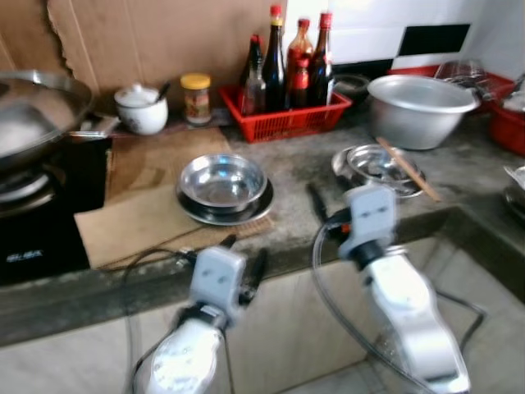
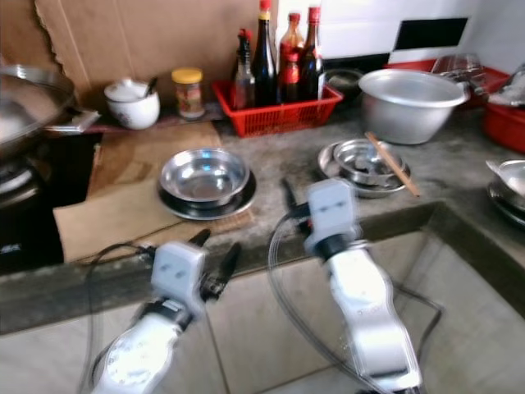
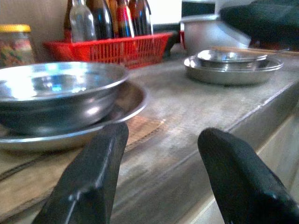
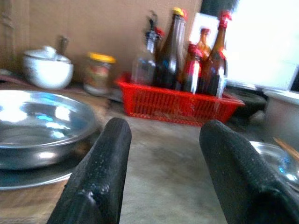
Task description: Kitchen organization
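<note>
I'm looking down at a grey stone countertop [image 1: 303, 176] with a brown cardboard sheet [image 1: 143, 209] laid over its 9 o'clock half. At 9 o'clock is a black stove [image 1: 37, 226] carrying a large steel wok [image 1: 33, 111]. At 2 o'clock sits a big round aluminium basin [image 1: 420, 109], and at the far 3 o'clock edge a red plastic tub [image 1: 510, 127]. At 12 o'clock a red plastic basket [image 1: 283, 115] holds several dark glass sauce bottles with red and yellow caps [image 1: 287, 66]. Dead centre: a shiny steel bowl [image 1: 221, 180] stacked on a shallow steel plate [image 1: 225, 212], which rests partly on the cardboard. At 2 o'clock from that, well apart, a second small steel bowl on a steel plate [image 1: 373, 168], with a wooden chopstick [image 1: 408, 168] lying across its rim. At 11 o'clock a white ceramic lidded pot [image 1: 141, 107] stands near a yellow-lidded glass jar [image 1: 196, 97]. Left gripper [image 1: 244, 256] hovers at the counter's front edge at 6 o'clock, just short of the stacked bowl, jaws spread wide with nothing between them; in its wrist view the fingers [image 3: 88, 177] frame the counter's bare front edge. Right gripper [image 1: 321, 207] is above the counter between the two bowl stacks, jaws wide and empty as well in its wrist view, fingers [image 4: 100, 172] pointing toward the red basket.
</note>
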### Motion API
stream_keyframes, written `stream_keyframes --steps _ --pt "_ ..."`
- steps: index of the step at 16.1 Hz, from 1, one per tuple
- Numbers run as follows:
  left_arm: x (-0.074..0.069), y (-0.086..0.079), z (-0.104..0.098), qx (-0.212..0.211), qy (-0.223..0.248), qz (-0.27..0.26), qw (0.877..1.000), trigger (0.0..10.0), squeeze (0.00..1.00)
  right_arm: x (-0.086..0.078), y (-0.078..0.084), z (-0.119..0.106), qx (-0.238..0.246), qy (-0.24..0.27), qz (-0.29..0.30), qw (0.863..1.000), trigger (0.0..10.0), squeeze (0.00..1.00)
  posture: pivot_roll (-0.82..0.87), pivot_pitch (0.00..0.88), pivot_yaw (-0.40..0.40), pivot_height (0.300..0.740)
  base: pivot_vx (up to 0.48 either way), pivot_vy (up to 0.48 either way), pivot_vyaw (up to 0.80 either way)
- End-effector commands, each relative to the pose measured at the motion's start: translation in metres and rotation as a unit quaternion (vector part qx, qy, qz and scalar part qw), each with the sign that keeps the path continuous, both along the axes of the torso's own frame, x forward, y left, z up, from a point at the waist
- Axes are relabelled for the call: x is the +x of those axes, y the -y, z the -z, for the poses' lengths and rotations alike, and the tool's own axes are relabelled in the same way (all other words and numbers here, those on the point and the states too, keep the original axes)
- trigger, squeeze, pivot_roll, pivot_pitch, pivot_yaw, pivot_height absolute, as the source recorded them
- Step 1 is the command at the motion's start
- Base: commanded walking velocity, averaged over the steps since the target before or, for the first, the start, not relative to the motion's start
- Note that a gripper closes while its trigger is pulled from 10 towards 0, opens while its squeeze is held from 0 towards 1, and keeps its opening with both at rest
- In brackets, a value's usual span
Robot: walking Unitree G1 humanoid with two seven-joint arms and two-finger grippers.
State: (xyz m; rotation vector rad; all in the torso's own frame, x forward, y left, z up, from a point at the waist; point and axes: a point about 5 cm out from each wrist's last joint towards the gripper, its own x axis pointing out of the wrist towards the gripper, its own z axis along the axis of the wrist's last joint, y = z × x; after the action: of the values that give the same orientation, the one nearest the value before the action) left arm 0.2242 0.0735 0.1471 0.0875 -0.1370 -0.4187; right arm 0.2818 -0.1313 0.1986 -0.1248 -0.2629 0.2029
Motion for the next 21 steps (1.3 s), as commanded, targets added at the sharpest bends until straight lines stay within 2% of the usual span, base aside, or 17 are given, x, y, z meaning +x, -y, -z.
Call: stream_keyframes --steps 1,3,6,8,13,16,18,19,20,21 --pt "0.000 -0.009 -0.003 0.012 0.011 -0.015 1.000 10.0 0.00 0.003 -0.013 -0.010 0.019 0.010 -0.025 0.999 10.0 0.00 0.18 0.039 -0.037 0.740 0.000 0.000 0.00" --pt "0.000 -0.009 -0.003 0.012 0.010 -0.016 1.000 10.0 0.00 0.006 -0.012 -0.011 0.028 0.006 -0.024 0.999 10.0 0.00 0.18 0.041 -0.033 0.740 0.000 0.000 0.00" --pt "-0.001 -0.008 -0.002 0.013 0.010 -0.016 1.000 10.0 0.00 0.020 -0.011 -0.017 0.038 -0.015 -0.034 0.999 10.0 0.00 0.18 0.047 -0.039 0.740 0.000 0.000 0.00" --pt "-0.001 -0.008 -0.003 0.012 0.011 -0.018 1.000 10.0 0.00 0.026 -0.015 -0.020 0.020 -0.016 -0.054 0.998 10.0 0.00 0.18 0.050 -0.046 0.740 0.000 0.000 0.00" --pt "-0.002 -0.008 -0.003 0.013 0.010 -0.021 1.000 10.0 0.00 0.036 -0.027 -0.024 0.010 -0.029 -0.078 0.996 10.0 0.00 0.18 0.054 -0.051 0.740 0.000 0.000 0.80" --pt "-0.002 -0.007 -0.003 0.012 0.010 -0.020 1.000 10.0 0.00 0.043 -0.024 -0.026 0.010 -0.040 -0.060 0.997 10.0 0.00 0.18 0.054 -0.051 0.740 0.000 0.000 0.19" --pt "-0.002 -0.007 -0.003 0.013 0.009 -0.021 1.000 10.0 0.00 0.055 -0.018 -0.033 0.008 -0.055 -0.038 0.998 10.0 0.00 0.18 0.057 -0.051 0.740 0.000 0.000 0.00" --pt "-0.002 -0.007 -0.002 0.013 0.009 -0.020 1.000 10.0 0.00 0.058 -0.017 -0.035 0.007 -0.062 -0.035 0.997 10.0 0.05 0.18 0.058 -0.050 0.740 0.000 0.000 0.00" --pt "-0.002 -0.007 -0.002 0.013 0.008 -0.019 1.000 10.0 0.00 0.062 -0.015 -0.036 0.008 -0.075 -0.028 0.997 10.0 1.00 0.18 0.058 -0.050 0.740 0.000 0.000 0.00" --pt "-0.003 -0.007 -0.002 0.012 0.007 -0.018 1.000 10.0 0.00 0.066 -0.013 -0.041 0.011 -0.078 -0.019 0.997 10.0 1.00 0.18 0.060 -0.051 0.740 0.000 0.000 0.00"
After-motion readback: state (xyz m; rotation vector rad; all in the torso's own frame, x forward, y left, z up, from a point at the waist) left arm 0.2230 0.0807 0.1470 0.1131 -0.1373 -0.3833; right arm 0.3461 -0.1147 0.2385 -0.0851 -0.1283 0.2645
